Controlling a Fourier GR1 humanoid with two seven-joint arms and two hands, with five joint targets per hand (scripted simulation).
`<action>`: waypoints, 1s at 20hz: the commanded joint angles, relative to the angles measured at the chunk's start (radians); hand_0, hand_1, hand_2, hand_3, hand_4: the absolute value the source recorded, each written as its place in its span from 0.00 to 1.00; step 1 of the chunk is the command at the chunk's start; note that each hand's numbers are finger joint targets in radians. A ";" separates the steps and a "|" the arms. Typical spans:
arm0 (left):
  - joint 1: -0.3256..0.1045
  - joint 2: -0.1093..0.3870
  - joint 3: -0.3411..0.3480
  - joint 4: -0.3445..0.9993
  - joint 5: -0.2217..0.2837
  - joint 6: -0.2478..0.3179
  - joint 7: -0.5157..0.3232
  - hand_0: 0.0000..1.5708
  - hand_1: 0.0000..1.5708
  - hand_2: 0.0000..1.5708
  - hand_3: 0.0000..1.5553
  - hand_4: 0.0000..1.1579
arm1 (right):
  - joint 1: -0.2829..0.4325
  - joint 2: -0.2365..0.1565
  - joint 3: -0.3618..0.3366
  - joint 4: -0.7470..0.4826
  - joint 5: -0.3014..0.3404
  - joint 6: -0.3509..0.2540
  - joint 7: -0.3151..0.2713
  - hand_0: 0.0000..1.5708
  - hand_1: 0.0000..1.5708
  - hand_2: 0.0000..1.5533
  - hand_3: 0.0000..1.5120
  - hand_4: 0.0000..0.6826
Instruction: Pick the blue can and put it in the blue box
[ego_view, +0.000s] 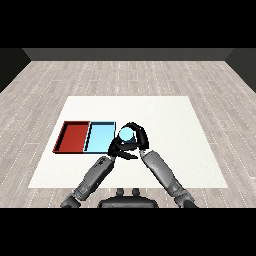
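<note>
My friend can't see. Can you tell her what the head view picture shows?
The robot's right hand curls round a light blue round can, just right of a light blue tray. A red tray lies beside that, on the white table. The left hand is close below the can.

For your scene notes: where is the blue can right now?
In the head view, the blue can sits in the right hand, just right of the light blue tray.

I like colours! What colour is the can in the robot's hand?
Light blue can, held by the right hand; head view shows it.
</note>
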 joint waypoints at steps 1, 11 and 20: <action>-0.087 0.000 -0.045 0.123 0.105 0.005 -0.096 0.00 0.00 0.00 0.00 0.00 | -0.034 0.000 0.056 0.025 -0.060 -0.051 -0.004 0.92 0.92 0.93 0.92 0.88; -0.059 0.000 -0.126 0.022 0.097 0.247 0.012 0.00 0.00 0.07 0.00 0.52 | 0.029 0.000 0.122 0.025 -0.196 -0.082 -0.162 0.94 0.94 0.94 0.92 0.89; -0.112 0.000 -0.136 0.156 0.321 0.161 -0.185 1.00 1.00 1.00 0.96 0.79 | 0.003 0.000 0.040 -0.021 -0.201 -0.043 -0.087 0.92 0.92 0.93 0.92 0.90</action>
